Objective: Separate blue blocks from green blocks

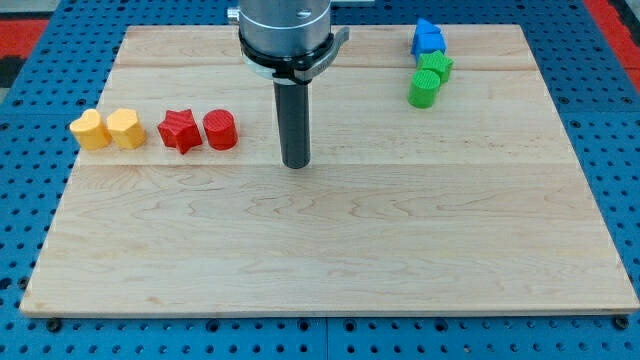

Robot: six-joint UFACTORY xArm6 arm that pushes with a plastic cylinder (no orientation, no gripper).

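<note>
Two blue blocks (427,38) sit pressed together near the view's top right, shapes hard to tell apart. Just below them a green star-like block (436,66) touches the blue ones, and a green cylinder (424,89) sits right under it. My tip (296,163) rests on the wooden board (330,250) near the centre, well to the left of and below the blue and green cluster, touching no block.
At the view's left a row stands: two yellow blocks (90,129) (126,129), a red star (180,130) and a red cylinder (219,130), the cylinder a short way left of my tip. A blue pegboard (30,150) surrounds the board.
</note>
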